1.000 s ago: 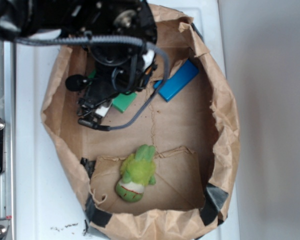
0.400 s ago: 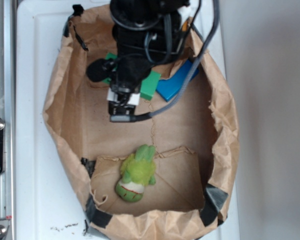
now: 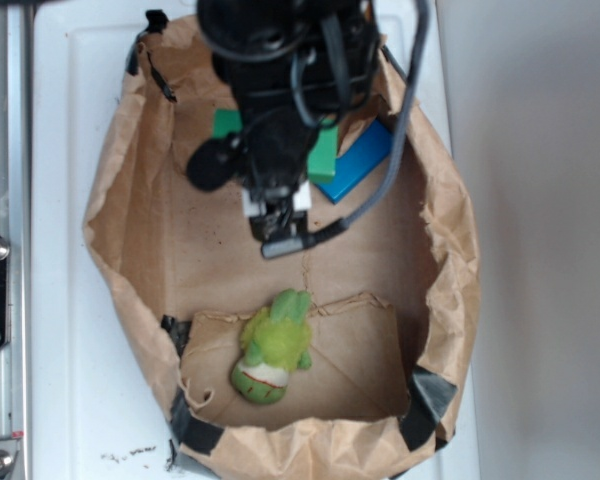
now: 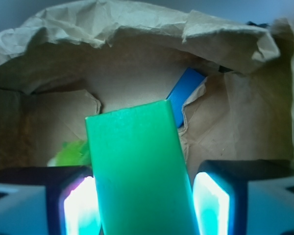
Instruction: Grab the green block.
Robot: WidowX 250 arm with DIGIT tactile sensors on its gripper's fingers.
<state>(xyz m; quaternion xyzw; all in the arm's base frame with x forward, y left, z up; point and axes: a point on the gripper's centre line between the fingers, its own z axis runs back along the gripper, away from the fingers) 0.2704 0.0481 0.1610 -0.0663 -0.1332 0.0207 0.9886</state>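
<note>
While the green block (image 4: 139, 171) sits between them, the jaws look closed on it, above the paper bag (image 3: 130, 180)

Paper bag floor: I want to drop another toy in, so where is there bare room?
Bare floor lies between the gripper and the plush toy, and along the bag's right wall. The top is crowded: arm, green block and blue block bunch together there.

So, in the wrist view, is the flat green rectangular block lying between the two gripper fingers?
Yes, the flat green rectangular block sits between the two glowing fingers of the gripper.
</note>
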